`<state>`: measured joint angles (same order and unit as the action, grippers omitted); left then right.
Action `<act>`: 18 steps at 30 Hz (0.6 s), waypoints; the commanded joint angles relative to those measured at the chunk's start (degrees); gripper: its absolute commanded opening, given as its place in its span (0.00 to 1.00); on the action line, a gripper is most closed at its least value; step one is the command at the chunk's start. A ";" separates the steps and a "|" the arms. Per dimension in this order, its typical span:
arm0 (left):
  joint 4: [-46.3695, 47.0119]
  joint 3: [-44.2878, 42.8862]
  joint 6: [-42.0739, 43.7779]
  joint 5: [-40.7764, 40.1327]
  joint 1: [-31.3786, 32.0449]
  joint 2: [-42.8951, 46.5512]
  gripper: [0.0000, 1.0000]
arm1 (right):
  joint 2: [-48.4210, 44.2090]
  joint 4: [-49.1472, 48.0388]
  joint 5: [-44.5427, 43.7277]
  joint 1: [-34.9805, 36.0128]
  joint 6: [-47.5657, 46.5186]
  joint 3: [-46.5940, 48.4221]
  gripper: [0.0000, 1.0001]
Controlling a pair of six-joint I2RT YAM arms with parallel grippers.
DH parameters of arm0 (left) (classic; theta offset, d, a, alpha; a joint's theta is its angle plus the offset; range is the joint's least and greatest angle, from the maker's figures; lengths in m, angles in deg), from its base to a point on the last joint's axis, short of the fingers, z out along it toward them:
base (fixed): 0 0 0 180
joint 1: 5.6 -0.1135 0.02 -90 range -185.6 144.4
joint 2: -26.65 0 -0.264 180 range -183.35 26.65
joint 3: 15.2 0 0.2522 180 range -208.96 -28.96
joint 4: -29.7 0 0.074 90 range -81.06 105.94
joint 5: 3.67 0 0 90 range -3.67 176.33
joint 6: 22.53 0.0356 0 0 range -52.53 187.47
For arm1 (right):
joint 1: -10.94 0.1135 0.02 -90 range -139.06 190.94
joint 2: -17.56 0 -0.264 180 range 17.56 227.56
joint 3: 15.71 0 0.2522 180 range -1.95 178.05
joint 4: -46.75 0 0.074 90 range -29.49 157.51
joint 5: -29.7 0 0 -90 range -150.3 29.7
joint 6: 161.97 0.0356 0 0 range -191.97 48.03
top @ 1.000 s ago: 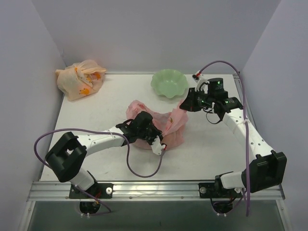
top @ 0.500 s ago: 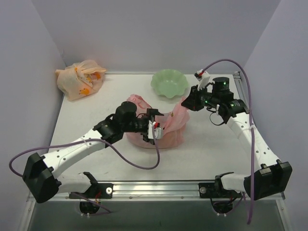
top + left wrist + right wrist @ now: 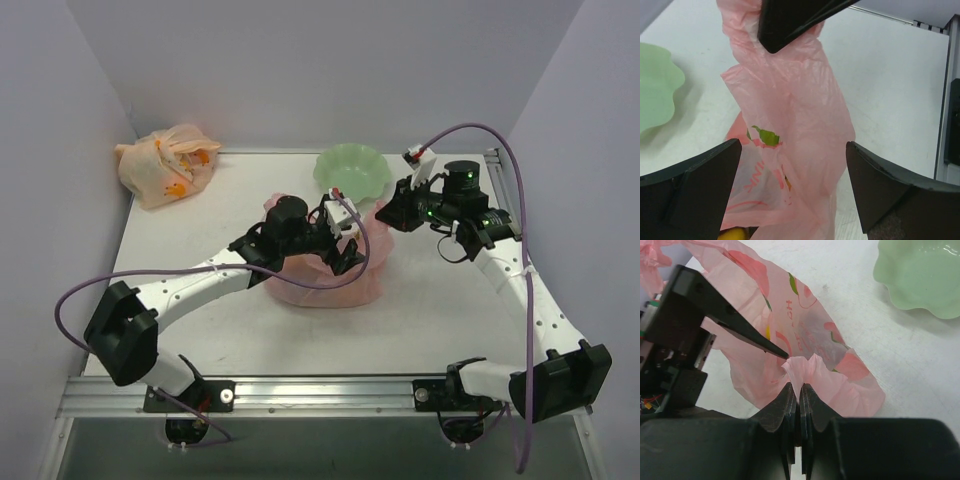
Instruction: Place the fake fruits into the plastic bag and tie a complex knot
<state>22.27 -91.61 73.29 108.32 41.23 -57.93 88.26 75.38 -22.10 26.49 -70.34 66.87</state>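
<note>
The pink plastic bag lies mid-table with one side pulled up toward the right. My right gripper is shut on a bunched fold of the bag and holds it raised; in the top view this gripper sits at the bag's right upper edge. My left gripper is open, and its jaws stand wide on either side of the raised strip of the bag without touching it. A yellow fruit shows at the bag's bottom. The other fake fruits are hidden by the plastic.
A green bowl stands just behind the bag, close to both grippers. A pale orange tied bag lies at the back left corner. Purple cables loop off both arms. Walls close in the table on the left, back and right.
My left gripper has opened and swung from the bag's front edge up and to the right, and now straddles the raised strip. The right gripper keeps its hold.
</note>
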 commanded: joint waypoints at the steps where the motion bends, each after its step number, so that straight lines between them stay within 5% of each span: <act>1: 8.08 -3.18 -9.69 -2.14 0.72 -2.34 0.97 | -2.14 -2.30 2.76 0.62 0.04 0.79 0.00; 11: 19.41 -2.74 -13.12 -0.29 0.72 -9.64 0.97 | -3.11 -3.71 5.84 0.62 2.49 -0.17 0.00; 13: 19.77 -2.74 -13.29 1.19 0.63 -10.08 0.86 | -3.11 -4.06 6.10 0.62 3.20 -0.17 0.00; 17: 20.92 -1.51 -13.74 3.04 0.63 -10.08 0.43 | -3.02 -4.85 5.75 0.53 5.31 0.00 0.00; 18: 20.92 -1.25 -13.74 3.31 0.46 -9.91 0.23 | -3.02 -4.94 5.05 0.45 5.84 0.09 0.00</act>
<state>37.72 -91.85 60.00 108.89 41.75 -68.44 86.71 73.44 -17.86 26.79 -66.95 66.85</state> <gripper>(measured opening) 0.366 0.046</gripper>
